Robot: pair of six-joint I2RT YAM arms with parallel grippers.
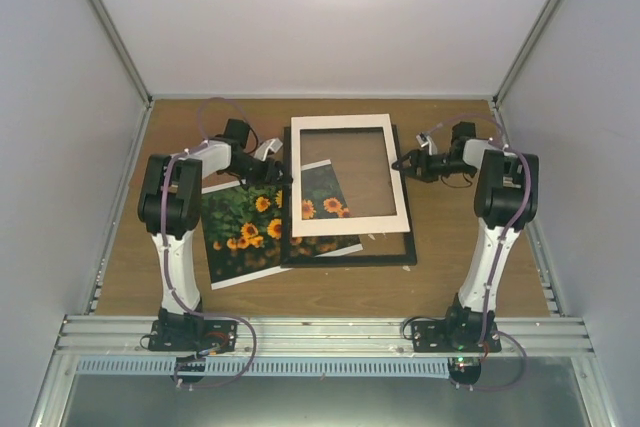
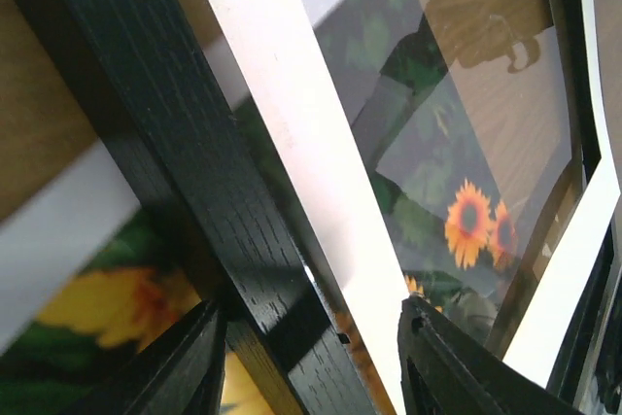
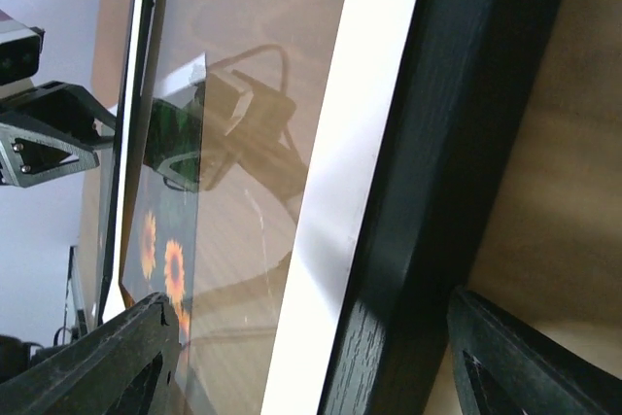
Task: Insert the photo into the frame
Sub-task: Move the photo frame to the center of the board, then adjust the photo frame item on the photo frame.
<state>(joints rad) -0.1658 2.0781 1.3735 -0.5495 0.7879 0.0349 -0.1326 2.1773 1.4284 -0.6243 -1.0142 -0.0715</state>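
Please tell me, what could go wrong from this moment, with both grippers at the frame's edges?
1. The left gripper and the right gripper each straddle the frame rail together with the white mat edge; closing may pinch and bend the mat.
2. The photo lies partly under the frame, so moving the frame could drag or crease it.
3. The mat sits offset on the frame and might slide off.

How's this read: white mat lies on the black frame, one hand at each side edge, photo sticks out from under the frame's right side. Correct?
Wrong side. The photo sticks out from under the left side of the frame, as the top view shows. The rest holds: the white mat lies on the frame, with the left hand and right hand at its side edges.
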